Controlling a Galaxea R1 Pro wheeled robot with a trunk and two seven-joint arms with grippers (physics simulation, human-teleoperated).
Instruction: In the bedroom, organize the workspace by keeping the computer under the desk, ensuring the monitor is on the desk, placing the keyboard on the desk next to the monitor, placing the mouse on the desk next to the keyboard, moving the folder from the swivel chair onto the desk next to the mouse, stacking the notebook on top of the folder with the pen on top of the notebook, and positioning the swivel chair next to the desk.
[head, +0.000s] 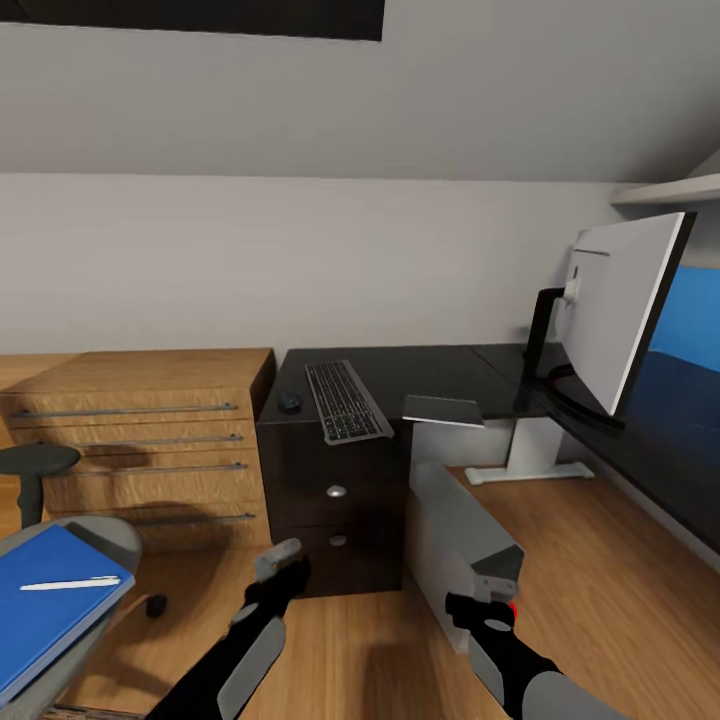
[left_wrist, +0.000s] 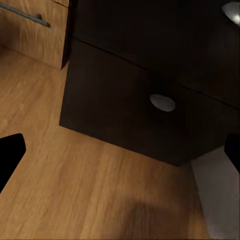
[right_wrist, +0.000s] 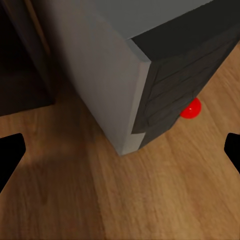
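Observation:
The glossy black desk (head: 430, 368) carries the keyboard (head: 345, 401), the small black mouse (head: 290, 402) just left of it, a thin grey notebook (head: 442, 409) at the front edge, and the monitor (head: 622, 305) seen from its pale back. Under the desk stands the light grey computer (head: 452, 525) (right_wrist: 100, 60), with a small red ball by it on the floor. At lower left, the blue folder (head: 45, 615) lies on the swivel chair (head: 118, 538) with the white pen (head: 70, 583) on top. My left gripper (head: 284, 572) (left_wrist: 120, 155) is open before the dark drawers (left_wrist: 125, 95). My right gripper (head: 488, 598) (right_wrist: 120, 155) is open by the computer's front.
A low oak cabinet (head: 140, 440) with metal handles stands left of the desk's drawer unit (head: 325, 490). Oak plank floor (head: 590, 560) runs under the desk toward a white leg (head: 530, 450). A blue wall panel (head: 695, 320) sits behind the monitor. A small black caster (head: 156, 605) rests on the floor.

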